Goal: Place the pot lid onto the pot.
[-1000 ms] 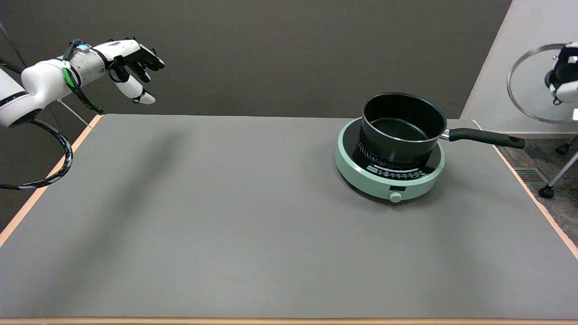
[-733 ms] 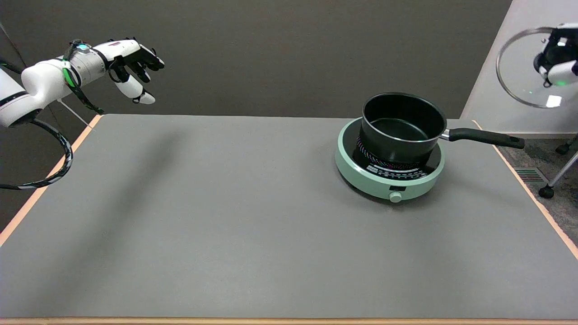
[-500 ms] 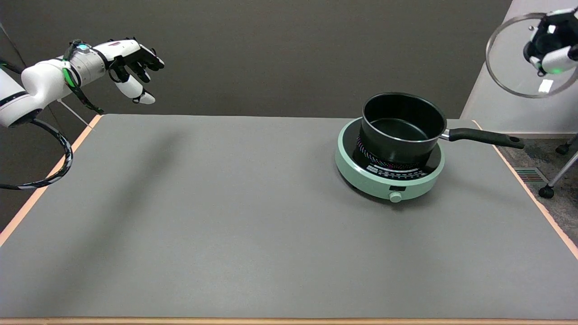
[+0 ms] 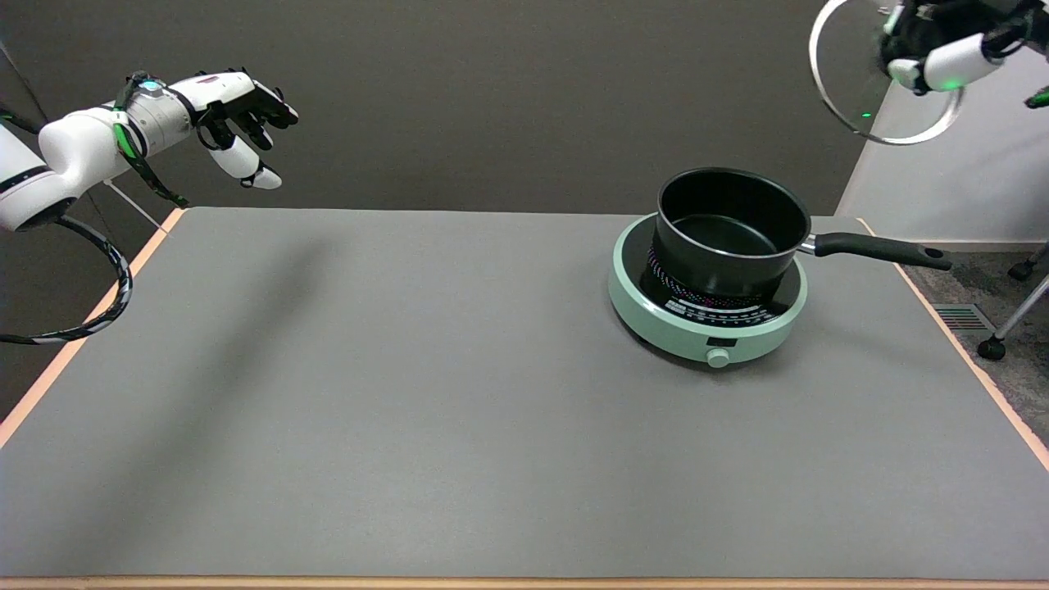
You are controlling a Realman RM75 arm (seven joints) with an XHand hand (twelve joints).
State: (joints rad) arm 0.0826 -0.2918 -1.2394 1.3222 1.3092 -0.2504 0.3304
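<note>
Dark backdrop up top, grey table (image 4: pixel 410 393) spread below, and high at the far right corner the right hand (image 4: pixel 942 45) is up in the air, fingers wrapped around what looks like the knob of the glass pot lid (image 4: pixel 844 90). It's gripping from the middle, probably so the disc hangs balanced, and the lid sits tilted, its steel rim catching the light, face angled toward us, not level. It's well above and to the right of the pot (image 4: pixel 725 229), so there's air to cross, and my read is the carry is underway with the lowering not yet begun. The pot stands open-mouthed on the mint-green hob (image 4: pixel 705 332), handle (image 4: pixel 881 250) poking out to the right toward the table edge, which leaves the rim free for a drop from above. The lid will need levelling first or it'll catch one side. Far left, the idle left hand (image 4: pixel 238 111) hovers clear of everything.
</note>
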